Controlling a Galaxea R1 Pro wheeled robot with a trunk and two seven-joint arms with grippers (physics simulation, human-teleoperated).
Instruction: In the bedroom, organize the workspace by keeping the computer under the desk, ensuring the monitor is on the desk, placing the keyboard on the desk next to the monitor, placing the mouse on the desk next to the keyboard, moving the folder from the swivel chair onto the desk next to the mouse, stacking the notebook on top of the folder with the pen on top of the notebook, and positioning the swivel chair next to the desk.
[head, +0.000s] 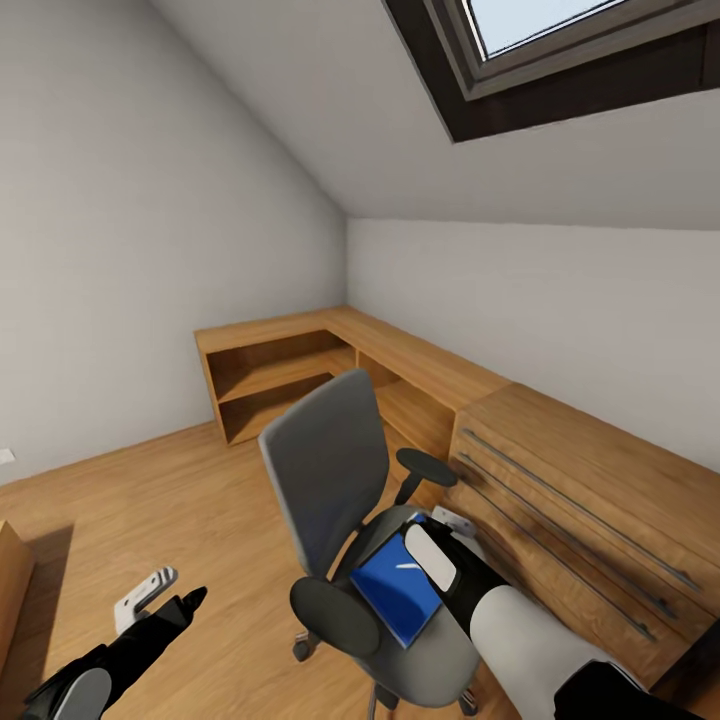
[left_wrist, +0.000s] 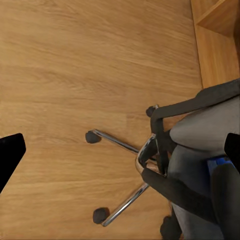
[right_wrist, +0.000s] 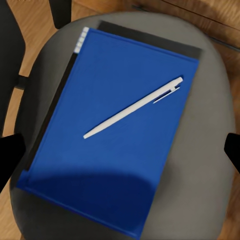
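Blue and flat, the thin rectangular folder (right_wrist: 107, 132) lies on the grey padded seat of the swivel chair (head: 330, 470), with a slim white pen (right_wrist: 132, 108) resting on its cover and a darker flat edge, perhaps the notebook, peeking out along one side beneath it. The right gripper (right_wrist: 120, 150) hangs directly above this stack, looking straight down on it, its black fingertips (right_wrist: 10, 152) set wide apart at either side of the wrist view and holding nothing. Between them the pen runs slantwise across the cover rather than along the folder's long edges, so I judge the wrist would need turning to close across the pen's width. In the head view the right arm reaches over the seat while the left gripper (head: 165, 600) sits low over the wooden floor beside the chair's chrome base (left_wrist: 132, 162), also spread and empty, well apart from the folder. That makes the right arm plainly the nearer one for the pick.
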